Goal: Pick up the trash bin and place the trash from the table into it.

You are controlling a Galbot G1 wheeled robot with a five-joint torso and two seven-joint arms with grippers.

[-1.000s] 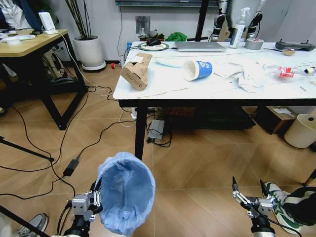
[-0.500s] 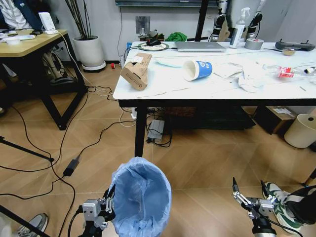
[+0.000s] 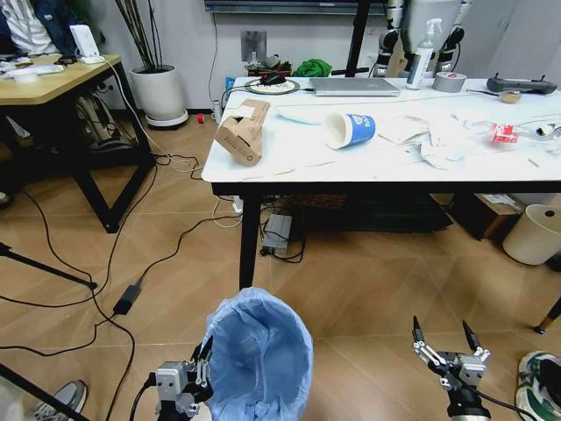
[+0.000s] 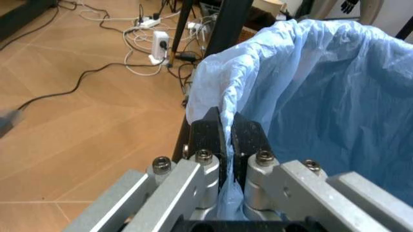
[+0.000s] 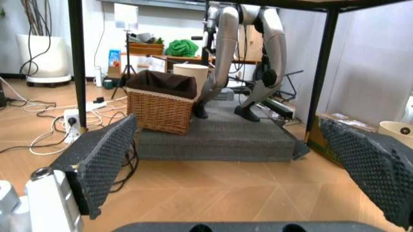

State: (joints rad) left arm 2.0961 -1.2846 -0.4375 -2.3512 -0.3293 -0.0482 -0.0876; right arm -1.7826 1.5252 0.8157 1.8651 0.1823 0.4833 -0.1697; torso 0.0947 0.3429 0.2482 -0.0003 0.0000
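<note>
left hand (image 4: 224, 140) pinches trash bin (image 3: 259, 355) rim | cup (image 3: 350, 129) (blue logo, unreadable)

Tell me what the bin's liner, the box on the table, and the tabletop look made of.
Liner of the trash bin: thin translucent plastic, crinkled, light blue. Box: brown cardboard, matte. Table: white marble-look top with grey veins, possibly laminate. The left gripper pinches the liner's rim.

A laptop (image 3: 355, 85) is lying closed beside a grey tape roll (image 3: 450, 82) and a white spray bottle (image 3: 425, 51). A wooden desk (image 3: 53, 79) is standing on a black frame. A white planter (image 3: 159, 93) is sitting against the wall. Black cables (image 3: 105, 289) are trailing across the wooden floor (image 3: 368, 289). A wicker basket (image 5: 161, 108) is resting on a grey mat (image 5: 219, 137).
</note>
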